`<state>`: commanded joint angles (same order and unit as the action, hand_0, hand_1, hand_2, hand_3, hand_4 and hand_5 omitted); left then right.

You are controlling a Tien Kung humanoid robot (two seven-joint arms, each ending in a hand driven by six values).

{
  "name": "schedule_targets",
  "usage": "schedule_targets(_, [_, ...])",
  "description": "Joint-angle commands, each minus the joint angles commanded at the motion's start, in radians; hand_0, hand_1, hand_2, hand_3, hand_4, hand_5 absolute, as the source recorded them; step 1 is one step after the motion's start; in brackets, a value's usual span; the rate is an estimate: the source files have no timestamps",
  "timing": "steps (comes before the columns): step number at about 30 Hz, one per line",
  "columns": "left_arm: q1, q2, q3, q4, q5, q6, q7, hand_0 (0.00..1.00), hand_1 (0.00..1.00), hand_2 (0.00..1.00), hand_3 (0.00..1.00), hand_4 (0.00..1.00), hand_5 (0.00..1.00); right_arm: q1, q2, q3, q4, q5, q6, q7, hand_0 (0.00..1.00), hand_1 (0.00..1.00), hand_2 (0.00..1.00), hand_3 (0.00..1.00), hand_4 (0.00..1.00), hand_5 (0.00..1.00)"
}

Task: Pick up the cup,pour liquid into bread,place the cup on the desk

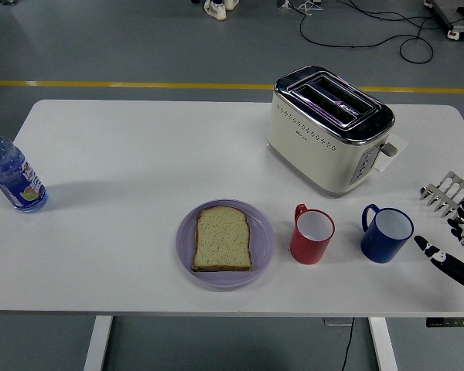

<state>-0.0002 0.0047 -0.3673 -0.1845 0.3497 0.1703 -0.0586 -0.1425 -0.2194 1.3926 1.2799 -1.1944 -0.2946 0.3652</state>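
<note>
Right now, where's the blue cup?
The blue cup stands at the table's right front, right of the red cup, with the right hand just beyond.

Only the right hand point(455, 255) shows, at the right edge, fingers point(433, 253) spread, holding nothing.

A cream and chrome toaster point(330, 128) is standing on the white table point(139, 147), toward the far right. A water bottle point(12, 174) with a blue cap is standing upright at the left edge. A metal rack point(447, 194) is sitting at the right edge. Black cables point(371, 23) are lying on the grey floor beyond.
</note>
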Motion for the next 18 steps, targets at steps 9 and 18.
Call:
schedule_targets(9, [0.006,-0.001,0.014,0.000,-0.007,-0.001,0.001,0.645,0.641,0.636,0.530,0.294,0.772,0.020,0.038,-0.054,-0.065,0.017,-0.025,0.036,0.957,0.895,0.989,0.998,0.998,0.134])
schedule_targets(18, [0.002,-0.002,0.008,-0.002,-0.006,-0.002,0.000,0.645,0.642,0.636,0.530,0.292,0.770,0.060,0.057,-0.115,-0.104,0.009,-0.045,0.047,0.958,0.896,0.989,0.998,0.998,0.123])
